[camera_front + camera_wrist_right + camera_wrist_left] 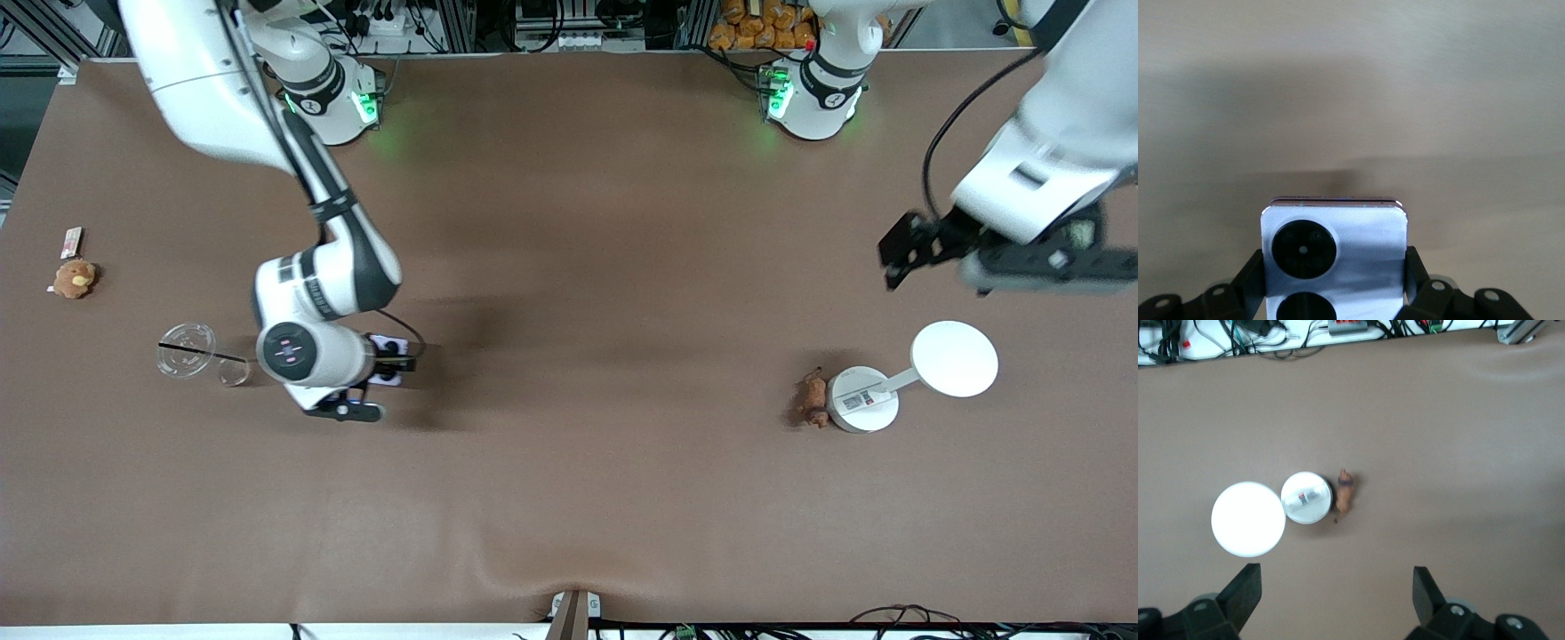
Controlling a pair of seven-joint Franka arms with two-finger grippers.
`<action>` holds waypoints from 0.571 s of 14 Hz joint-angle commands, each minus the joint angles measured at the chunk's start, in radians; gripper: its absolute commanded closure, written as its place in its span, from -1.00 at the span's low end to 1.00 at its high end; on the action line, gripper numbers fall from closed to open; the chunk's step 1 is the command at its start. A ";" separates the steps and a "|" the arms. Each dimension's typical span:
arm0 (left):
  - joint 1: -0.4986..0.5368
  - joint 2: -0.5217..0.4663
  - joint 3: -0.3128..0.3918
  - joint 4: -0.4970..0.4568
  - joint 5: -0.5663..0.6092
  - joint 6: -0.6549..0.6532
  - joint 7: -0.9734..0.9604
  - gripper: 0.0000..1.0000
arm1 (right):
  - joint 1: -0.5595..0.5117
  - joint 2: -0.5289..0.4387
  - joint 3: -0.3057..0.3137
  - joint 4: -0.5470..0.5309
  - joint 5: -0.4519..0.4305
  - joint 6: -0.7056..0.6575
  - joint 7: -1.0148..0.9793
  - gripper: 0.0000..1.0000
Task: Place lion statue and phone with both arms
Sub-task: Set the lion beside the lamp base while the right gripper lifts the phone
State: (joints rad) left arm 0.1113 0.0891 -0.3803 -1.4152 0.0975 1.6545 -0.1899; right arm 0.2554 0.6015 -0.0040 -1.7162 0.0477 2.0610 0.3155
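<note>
My right gripper [402, 361] is shut on the phone [388, 343], low over the table toward the right arm's end. In the right wrist view the pale lavender phone [1358, 233], with two black camera circles, sits between my fingers [1413, 263] of the right gripper [1335, 267]. The lion statue [813, 398], tiny and orange-brown, lies on the table against a white round base [862, 400]. My left gripper [900, 253] is open and empty, high over the table toward the left arm's end. The left wrist view shows the lion [1345, 495] well clear of the left gripper [1337, 600].
A white disc [954, 358] joins the round base by a short arm; both show in the left wrist view, the disc [1248, 519] and the base [1306, 497]. A clear lid with a black straw [186, 348], a small clear cup [234, 372], a tan plush toy [75, 278] and a small card [71, 242] lie at the right arm's end.
</note>
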 commanded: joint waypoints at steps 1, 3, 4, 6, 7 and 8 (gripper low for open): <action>-0.119 -0.092 0.196 -0.024 -0.071 -0.128 0.053 -1.00 | -0.059 -0.092 0.019 -0.121 -0.002 0.011 -0.079 0.67; -0.145 -0.130 0.279 -0.045 -0.088 -0.189 0.099 -1.00 | -0.084 -0.098 0.015 -0.155 -0.011 0.008 -0.125 0.63; -0.154 -0.155 0.311 -0.073 -0.088 -0.196 0.102 -1.00 | -0.085 -0.103 0.004 -0.172 -0.020 0.004 -0.142 0.60; -0.157 -0.192 0.346 -0.126 -0.088 -0.196 0.107 -1.00 | -0.087 -0.132 -0.034 -0.218 -0.067 0.004 -0.177 0.60; -0.151 -0.204 0.348 -0.131 -0.087 -0.197 0.107 -1.00 | -0.090 -0.141 -0.047 -0.239 -0.074 0.004 -0.199 0.60; -0.151 -0.207 0.348 -0.128 -0.085 -0.211 0.106 -1.00 | -0.091 -0.146 -0.063 -0.258 -0.074 0.004 -0.219 0.60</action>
State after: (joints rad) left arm -0.0297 -0.0745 -0.0418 -1.5045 0.0263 1.4544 -0.0910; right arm 0.1775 0.5232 -0.0507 -1.8903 -0.0086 2.0595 0.1403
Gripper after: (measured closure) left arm 0.000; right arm 0.163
